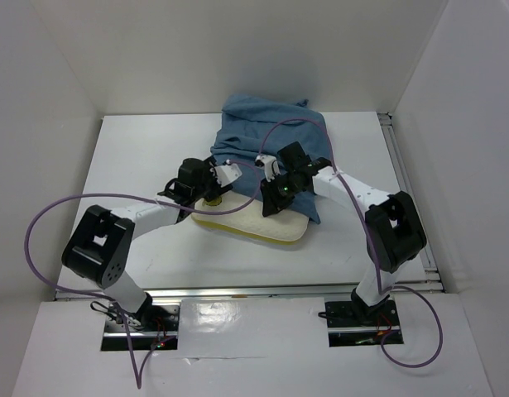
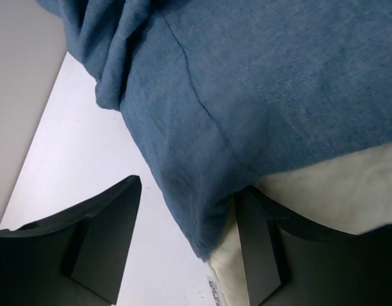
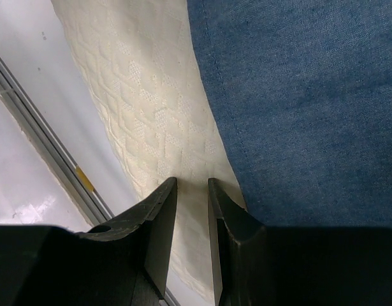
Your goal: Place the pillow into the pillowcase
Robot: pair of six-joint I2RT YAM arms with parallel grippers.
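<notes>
left gripper [image 2: 189, 191]: wide open, astride pillowcase [image 2: 259, 83] edge | right gripper [image 3: 191, 183]: almost closed over pillow [image 3: 151, 115], grip unclear | pillow: near part bare, rest under pillowcase

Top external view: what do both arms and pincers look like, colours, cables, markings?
White tubular links join blocky black joint housings on the left arm and right arm; each trails a looping purple cable. A small green light shows near the right wrist. The left pincer and right pincer have matte black wedge-shaped fingers. No readable markings.
</notes>
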